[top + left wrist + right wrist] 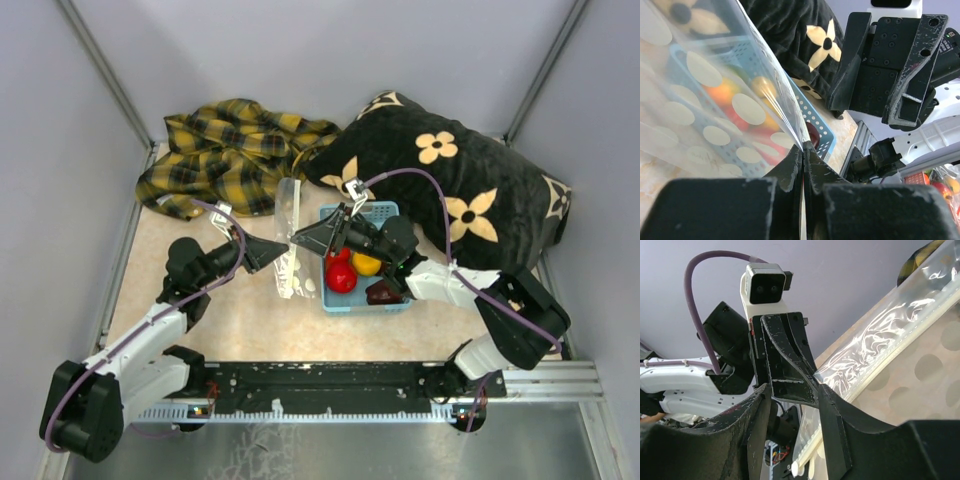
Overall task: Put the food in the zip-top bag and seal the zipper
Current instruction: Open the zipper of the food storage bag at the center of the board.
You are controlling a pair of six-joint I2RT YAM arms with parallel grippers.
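Nearest, over the front of the tabletop (240,320): left end effector (803,150) clenched flat on a fold of the zip-top bag (715,115), held up on edge just beside the light-blue basket (372,210). Expect thin, limp, slick film, almost weightless, prone to sag and slip; best taken at the stiffer zipper (910,345) rim, one pinch on each lip to spread the mouth. Further in: right end effector (792,390) with jaws apart, beside that whitish strip, gripping nothing as far as can be told. Beyond: the food (341,276) lying in the basket, none visibly in the bag; small, glossy, probably hard and apt to roll, so best taken across the middle. Farthest: black flowered pillow (450,190) and plaid cloth (225,150). Pinch on the film legible only from the left wrist; gap between parted jaws only from the right wrist; the bag's place between both arms only from above.
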